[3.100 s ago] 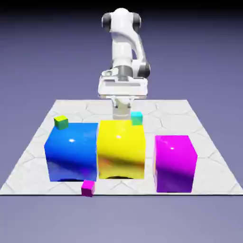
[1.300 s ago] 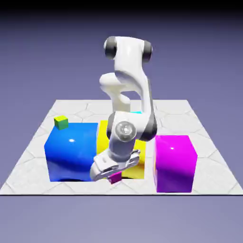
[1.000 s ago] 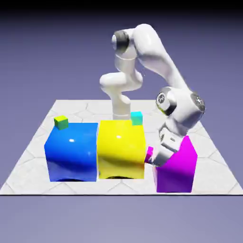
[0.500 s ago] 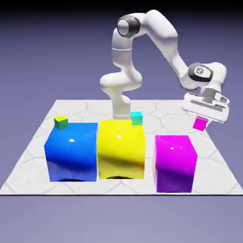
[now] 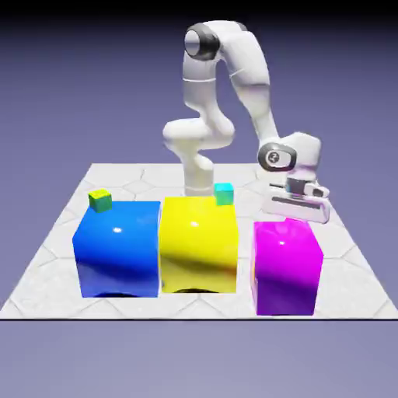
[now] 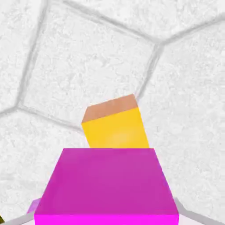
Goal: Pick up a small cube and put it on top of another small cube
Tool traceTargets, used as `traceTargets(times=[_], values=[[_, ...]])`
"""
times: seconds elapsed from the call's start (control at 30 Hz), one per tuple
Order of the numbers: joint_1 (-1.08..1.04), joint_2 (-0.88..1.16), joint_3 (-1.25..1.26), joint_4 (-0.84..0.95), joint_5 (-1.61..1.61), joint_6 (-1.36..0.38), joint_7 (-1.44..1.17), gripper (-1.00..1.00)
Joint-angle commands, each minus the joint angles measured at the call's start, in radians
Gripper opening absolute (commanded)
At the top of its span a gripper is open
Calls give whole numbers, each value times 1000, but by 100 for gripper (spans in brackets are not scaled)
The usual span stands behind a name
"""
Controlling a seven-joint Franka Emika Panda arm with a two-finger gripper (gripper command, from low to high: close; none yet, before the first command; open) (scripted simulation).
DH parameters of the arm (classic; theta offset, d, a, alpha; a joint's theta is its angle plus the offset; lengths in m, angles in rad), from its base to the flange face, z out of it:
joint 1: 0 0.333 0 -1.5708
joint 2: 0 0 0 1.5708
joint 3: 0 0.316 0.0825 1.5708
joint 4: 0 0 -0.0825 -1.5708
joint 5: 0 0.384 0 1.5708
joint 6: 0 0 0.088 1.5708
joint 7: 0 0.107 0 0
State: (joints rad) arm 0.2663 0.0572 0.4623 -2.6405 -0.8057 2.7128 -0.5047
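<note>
Behind the large magenta cube point(image 5: 286, 267), toward the exterior view's right: gripper point(image 5: 294, 219) hanging low, fingertips hidden by that cube's top edge. Fingers clamped on the small cube point(image 6: 107, 186), glossy magenta-pink, flat-faced, filling the lower hand view and hiding both tips. Beyond it in the hand view: small yellow cube point(image 6: 116, 124), matte, one side face tinted orange-brown, resting on the table; contact between the two cannot be told.

Across the table's front, in a row: large blue cube point(image 5: 117, 247), large yellow cube point(image 5: 198, 243), large magenta cube; all glossy, sharp-edged, each with a white highlight. Blue and yellow touching; magenta apart from yellow by a narrow gap.

Behind the blue cube: tiny green cube point(image 5: 99, 200). Behind the yellow cube: tiny teal cube point(image 5: 224, 193), near the arm's base.

Arm point(image 5: 233, 101): smooth white shell, dark joint caps, rounded segments.

Table point(image 5: 342, 268): pale grey-white, speckled stone look, grey hexagonal seams. Backdrop: plain blue-violet, darker at top. No legible writing.
</note>
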Motion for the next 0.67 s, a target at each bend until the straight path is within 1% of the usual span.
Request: traceTargets(times=[0.0, 0.23, 0.27, 0.3, 0.63], values=[[17, 26, -21, 10, -44, 7, 33, -100], [85, 194, -150, 77, -321, 47, 247, -100], [85, 194, -150, 77, -321, 47, 247, 100], [85, 194, -150, 77, -321, 47, 247, 100], [-15, -53, 40, -21, 87, -11, -67, 100]])
